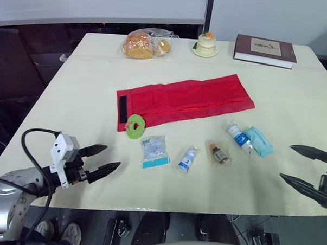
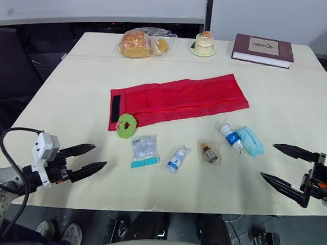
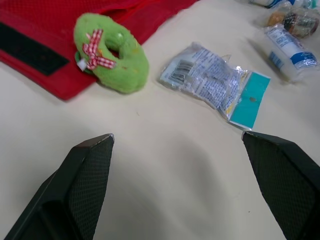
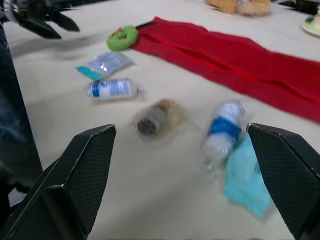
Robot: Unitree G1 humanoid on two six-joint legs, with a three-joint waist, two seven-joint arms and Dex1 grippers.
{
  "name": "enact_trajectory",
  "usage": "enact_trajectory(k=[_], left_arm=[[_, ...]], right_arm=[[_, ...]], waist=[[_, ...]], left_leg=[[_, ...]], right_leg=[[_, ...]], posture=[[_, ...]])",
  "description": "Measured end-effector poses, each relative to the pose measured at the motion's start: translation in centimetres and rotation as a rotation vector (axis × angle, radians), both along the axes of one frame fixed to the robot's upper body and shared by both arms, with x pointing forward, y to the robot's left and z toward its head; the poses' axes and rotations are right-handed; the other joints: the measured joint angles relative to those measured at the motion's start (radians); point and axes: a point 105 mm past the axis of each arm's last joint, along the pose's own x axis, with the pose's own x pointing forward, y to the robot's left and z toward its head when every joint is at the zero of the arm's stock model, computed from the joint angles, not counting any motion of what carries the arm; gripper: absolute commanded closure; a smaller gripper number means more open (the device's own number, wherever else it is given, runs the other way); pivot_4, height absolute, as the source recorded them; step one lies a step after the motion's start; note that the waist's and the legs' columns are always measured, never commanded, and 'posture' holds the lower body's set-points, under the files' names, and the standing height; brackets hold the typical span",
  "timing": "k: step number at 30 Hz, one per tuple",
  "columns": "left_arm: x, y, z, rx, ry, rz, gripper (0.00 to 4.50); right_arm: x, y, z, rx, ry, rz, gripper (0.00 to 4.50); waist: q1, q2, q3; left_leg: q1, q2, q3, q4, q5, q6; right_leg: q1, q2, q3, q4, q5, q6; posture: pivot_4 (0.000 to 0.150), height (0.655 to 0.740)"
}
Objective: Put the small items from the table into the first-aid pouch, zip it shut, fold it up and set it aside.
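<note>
The red first-aid pouch [image 1: 183,99] lies unfolded flat across the middle of the table, its black strip at the left end. A green plush ring [image 1: 135,126] rests on its near left corner. In front lie a clear packet with a teal end [image 1: 154,151], a small white bottle [image 1: 187,159], a brown vial in plastic [image 1: 219,153], a white-and-blue tube [image 1: 238,136] and a light-blue folded item [image 1: 259,141]. My left gripper [image 1: 101,159] stands open at the near left, apart from the packet. My right gripper [image 1: 308,169] stands open at the near right.
Along the far edge sit a bag of bread [image 1: 145,44], a small cake on a plate [image 1: 205,45] and a brown book [image 1: 265,50]. The table's front edge [image 1: 165,208] runs just below both grippers.
</note>
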Motion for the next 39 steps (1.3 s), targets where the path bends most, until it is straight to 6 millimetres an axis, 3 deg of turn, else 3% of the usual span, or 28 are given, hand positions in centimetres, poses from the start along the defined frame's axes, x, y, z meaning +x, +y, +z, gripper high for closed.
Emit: enact_trajectory(k=[1,4,9,19,22,24,28,29,39], left_arm=[[1.4,-1.7,-0.6,-0.013,0.061,0.018,0.13],[1.7,-2.5,-0.8,-0.023,0.098,0.022,0.13],[3.9,-6.0,-0.5,-0.147,0.182,0.072,0.13],[5.2,-8.1,-0.9,-0.148,0.202,0.123,0.13],[5.3,-8.3,-1.0,-0.155,0.208,0.129,0.95],[5.1,-8.4,-1.2,-0.159,0.224,0.124,1.8],[4.6,-8.9,-1.6,-0.176,0.252,0.093,3.74],[4.6,-9.0,-1.5,-0.188,0.249,0.087,4.44],[4.8,-9.4,-1.3,-0.281,0.261,0.096,4.44]], right_arm=[[0.3,3.2,0.5,0.006,-0.02,0.084,0.04],[0.4,4.4,0.7,0.004,-0.025,0.103,0.04],[1.2,9.2,3.0,-0.02,-0.047,0.188,0.04],[1.8,10.3,3.1,-0.03,-0.042,0.168,0.04],[1.8,10.2,2.9,-0.037,-0.04,0.16,0.0],[1.9,10.1,2.9,-0.044,-0.05,0.157,0.0],[1.9,10.2,2.8,-0.048,-0.054,0.155,0.0],[1.9,10.2,2.8,-0.046,-0.055,0.155,0.0],[2.4,11.4,2.5,0.041,-0.049,0.139,0.0]], waist=[[0.0,0.0,0.0],[-0.001,-0.001,0.0],[-0.001,-0.004,-0.002],[0.004,-0.003,-0.002],[0.004,-0.003,-0.003],[0.001,-0.003,-0.003],[0.001,-0.003,-0.002],[0.001,-0.003,-0.003],[0.0,-0.004,-0.002]], left_leg=[[0.0,0.0,-0.001,0.001,0.0,0.0],[0.0,0.0,-0.001,0.001,0.0,0.0],[-0.001,0.0,-0.003,0.002,0.0,0.0],[0.002,-0.003,-0.004,0.002,0.0,0.0],[0.002,-0.003,-0.004,0.002,0.0,0.0],[0.002,-0.003,-0.004,0.002,0.0,0.0],[0.002,-0.003,-0.004,0.002,0.0,0.0],[0.002,-0.003,-0.004,0.002,0.0,0.0],[0.002,-0.002,-0.005,0.003,0.0,0.0]], right_leg=[[0.001,0.001,-0.001,0.0,0.0,0.001],[0.0,0.001,-0.001,0.0,0.001,0.0],[0.0,0.002,-0.001,0.0,0.004,0.0],[0.006,0.0,-0.001,-0.001,0.002,-0.003],[0.006,0.0,-0.001,-0.001,0.002,-0.003],[0.006,0.0,-0.001,-0.001,0.003,-0.003],[0.006,0.0,-0.001,-0.001,0.003,-0.003],[0.006,0.0,-0.001,-0.001,0.003,-0.003],[0.005,0.0,-0.001,-0.002,0.002,-0.003]], posture=[[0.15,0.7289],[0.15,0.7289],[0.15,0.7289],[0.15,0.7289],[0.15,0.7289],[0.15,0.7289],[0.15,0.7289],[0.15,0.7289],[0.15,0.7289]])
